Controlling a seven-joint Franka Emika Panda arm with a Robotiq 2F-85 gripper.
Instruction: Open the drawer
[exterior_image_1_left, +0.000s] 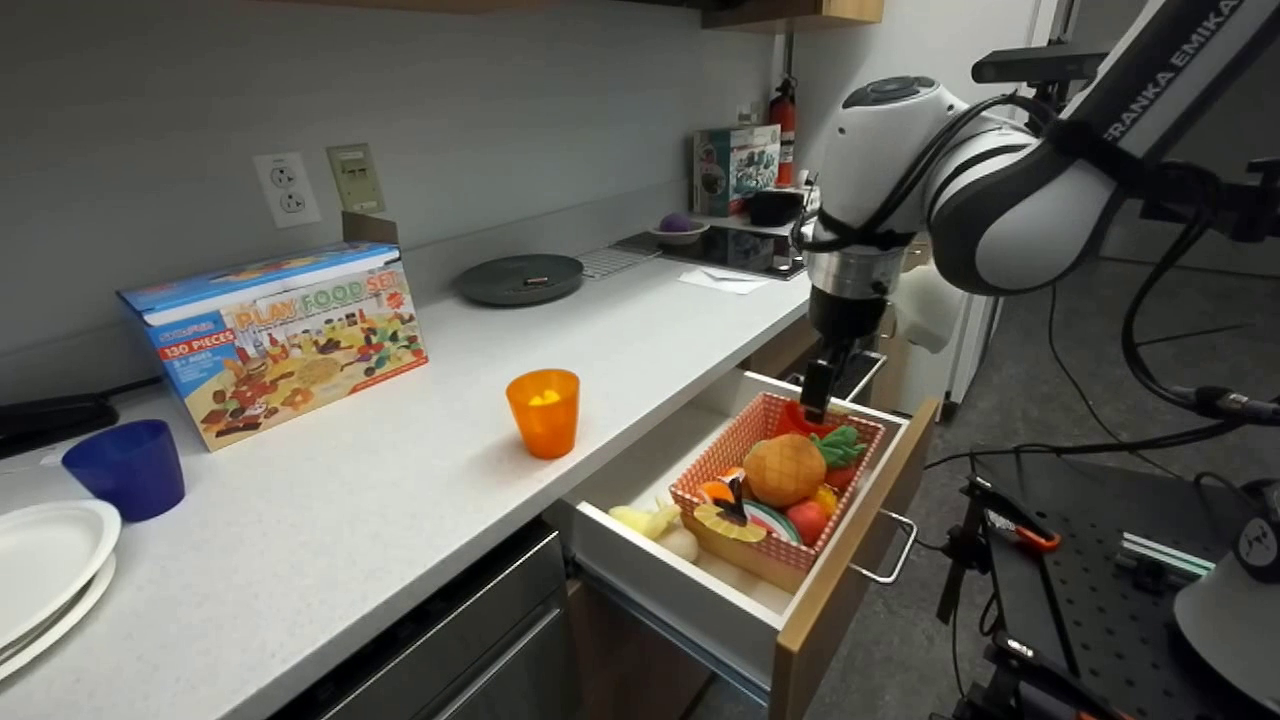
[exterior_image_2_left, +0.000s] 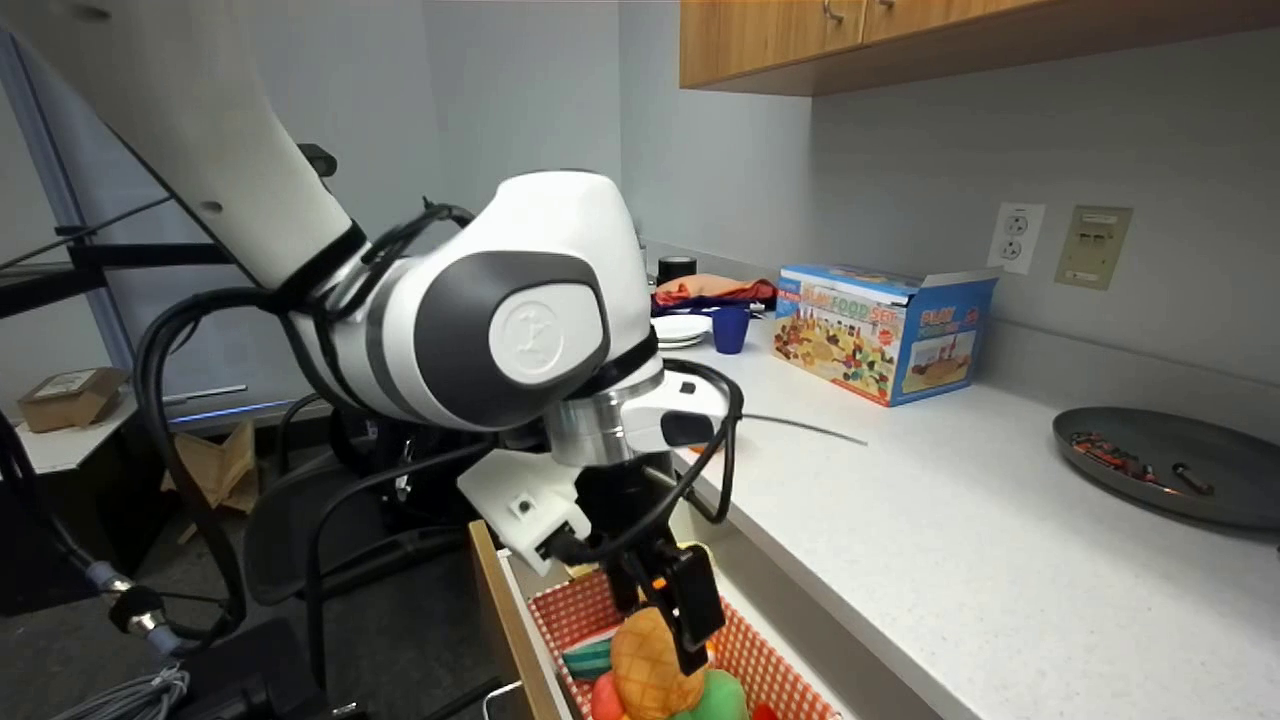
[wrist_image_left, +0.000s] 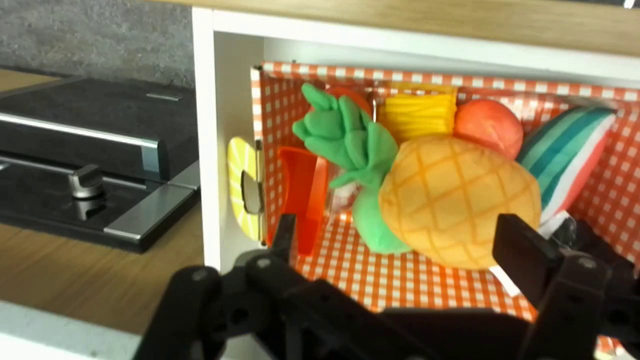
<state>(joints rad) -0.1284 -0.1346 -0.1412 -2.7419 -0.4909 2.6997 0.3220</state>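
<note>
The drawer (exterior_image_1_left: 850, 585) stands pulled out from under the counter. Its brown front and silver bar handle (exterior_image_1_left: 898, 550) face away from the counter. The drawer also shows in an exterior view (exterior_image_2_left: 497, 605) and in the wrist view (wrist_image_left: 400, 32). A red-checked basket (exterior_image_1_left: 720, 445) of toy food sits inside, with a plush pineapple (wrist_image_left: 460, 200) on top. My gripper (exterior_image_1_left: 817, 395) points down over the basket, away from the handle. In the wrist view my gripper (wrist_image_left: 397, 225) has its fingers wide apart with nothing clamped between them. The handle is mostly hidden in that view.
The white counter edge (exterior_image_1_left: 480, 560) runs along the drawer. An orange cup (exterior_image_1_left: 545, 415), play food box (exterior_image_1_left: 300, 345) and dark pan (exterior_image_1_left: 520, 280) stand on it. A dark object with a silver bar (wrist_image_left: 80, 135) lies beside the drawer. A grey drawer front (exterior_image_1_left: 470, 635) is nearby.
</note>
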